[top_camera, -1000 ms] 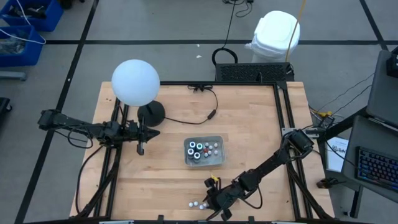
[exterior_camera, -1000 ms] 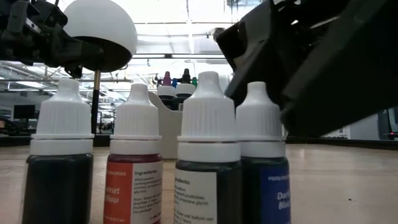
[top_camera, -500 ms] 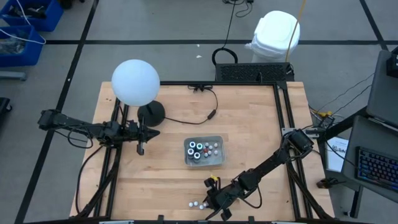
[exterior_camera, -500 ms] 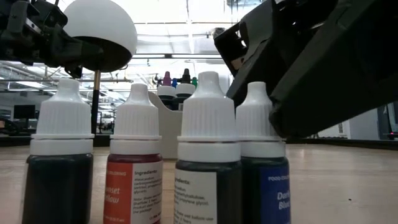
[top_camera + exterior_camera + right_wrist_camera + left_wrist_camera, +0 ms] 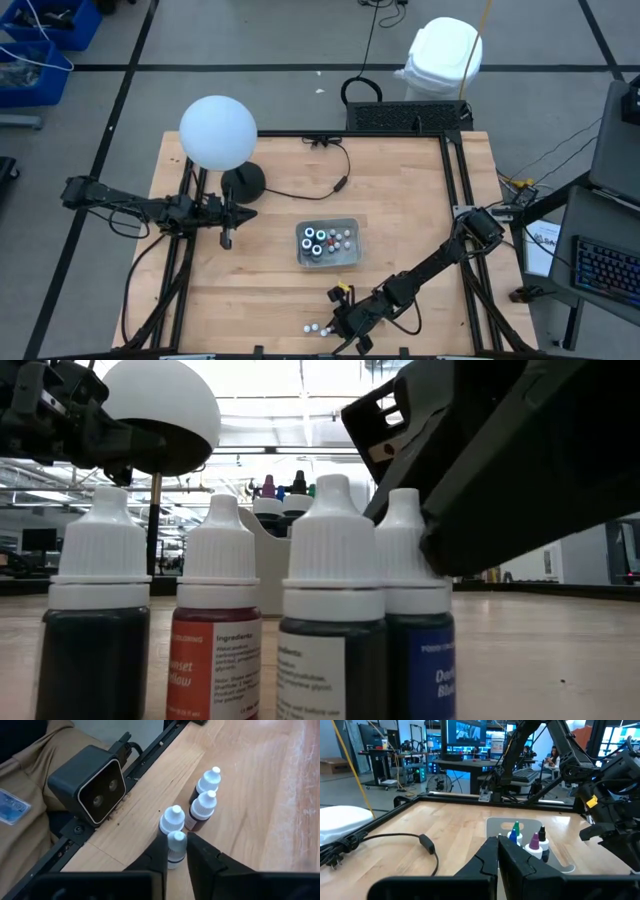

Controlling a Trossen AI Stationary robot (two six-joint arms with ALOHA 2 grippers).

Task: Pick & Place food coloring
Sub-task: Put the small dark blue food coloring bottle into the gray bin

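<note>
Step in hand: pick-up of one bottle from the loose group. Four white-capped dropper bottles (image 5: 200,800) stand at the table edge nearest the low camera (image 5: 92,785), well apart from the tray (image 5: 328,243), which sits nearer the table's middle and already holds other bottles and pots.

The right gripper (image 5: 176,851) is at this group, its two fingers (image 5: 159,851) set on either side of the nearest bottle (image 5: 175,846), pressing on its white cap. In the low view this blue-labelled bottle (image 5: 415,600) leans slightly.

The left gripper (image 5: 498,851) waits beside the lamp base (image 5: 243,181), fingers clenched on nothing.

Next move, by judgement: lift straight up, clear of the neighbouring bottles, then carry toward the tray.
</note>
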